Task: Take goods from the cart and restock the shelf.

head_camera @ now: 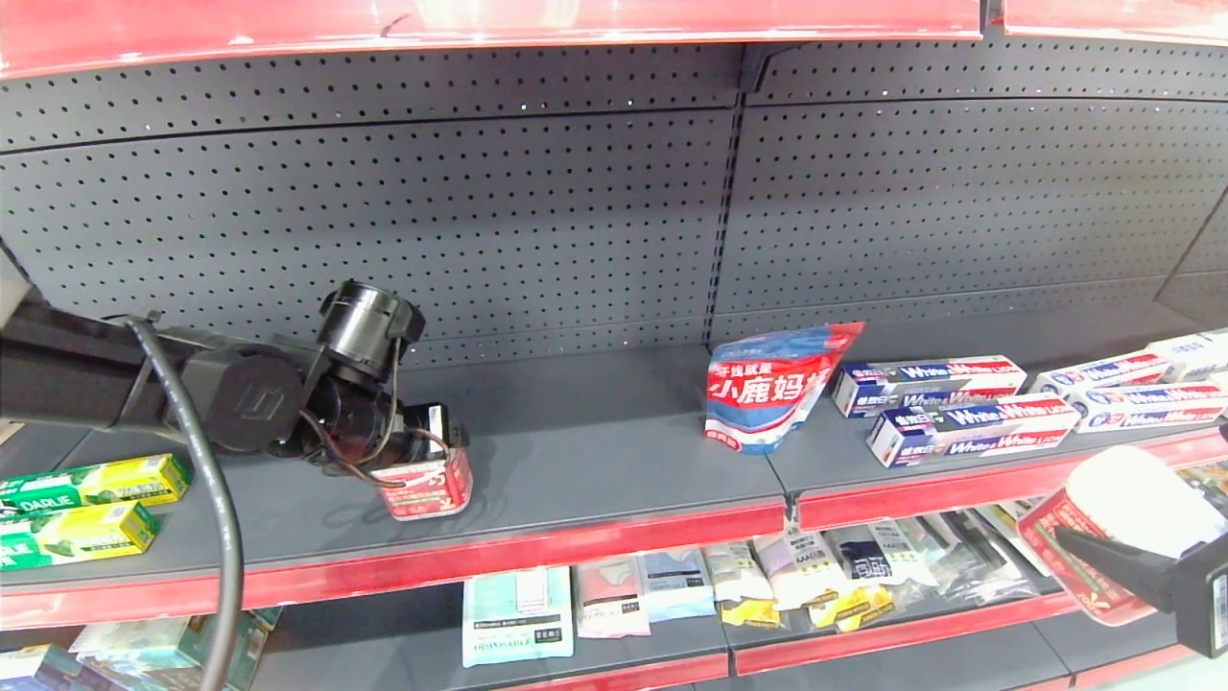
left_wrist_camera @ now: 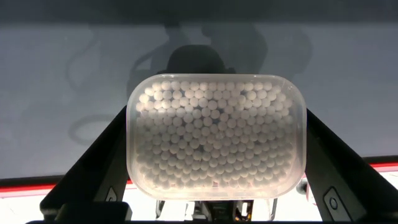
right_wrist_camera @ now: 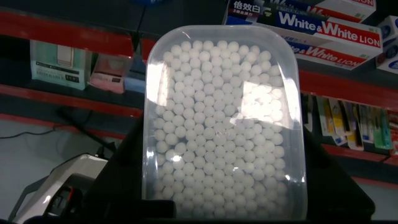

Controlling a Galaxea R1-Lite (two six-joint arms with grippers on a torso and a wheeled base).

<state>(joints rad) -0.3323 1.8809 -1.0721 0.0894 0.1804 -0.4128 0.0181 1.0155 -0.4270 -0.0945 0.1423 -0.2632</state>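
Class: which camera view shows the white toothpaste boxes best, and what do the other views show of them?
The head view: the white toothpaste boxes lie whole on the shelf. The right wrist view catches parts of some behind the bead tub held there; the left wrist view faces a second bead tub.

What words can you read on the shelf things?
"White&White LION": white toothpaste boxes.
"DARLIE": green-and-yellow boxes.
"小鹿妈", the rest creased: red-and-blue pouch.
Too small to read: print on the left red tub, the right red tub and the lower-shelf packets.
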